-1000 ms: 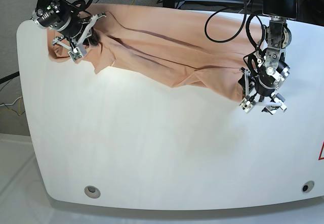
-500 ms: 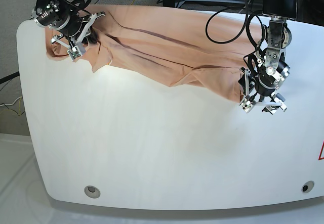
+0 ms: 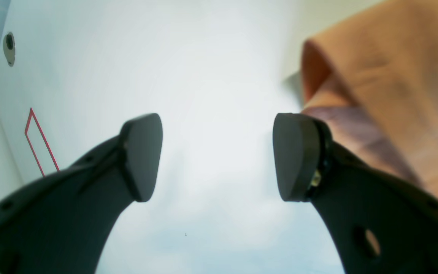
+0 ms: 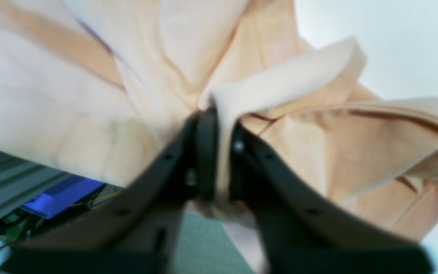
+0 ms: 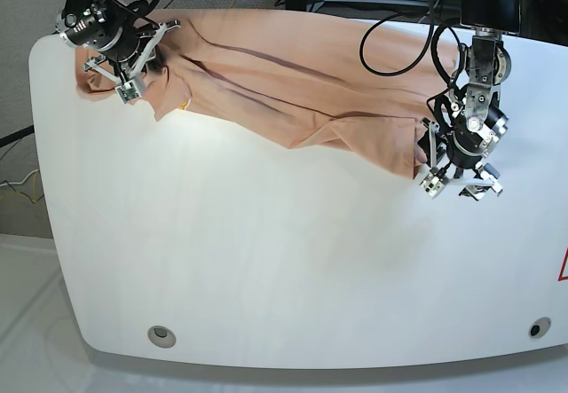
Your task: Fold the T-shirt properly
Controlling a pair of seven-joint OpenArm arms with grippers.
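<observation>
On my left wrist view, the left gripper (image 3: 218, 156) hangs over the bare white table (image 3: 211, 68), fingers wide apart with nothing between them; the T-shirt (image 3: 390, 87) lies just to one side. On the right wrist view, the right gripper (image 4: 219, 152) pinches a fold of cloth between nearly closed fingers. From the base view, I see the shirt strung along the table's far edge between both arms.

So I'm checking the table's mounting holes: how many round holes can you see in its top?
2. One hole sits near the front edge of the table on the base view's left, the other near the front right corner. The shirt may hide more at the back.
</observation>
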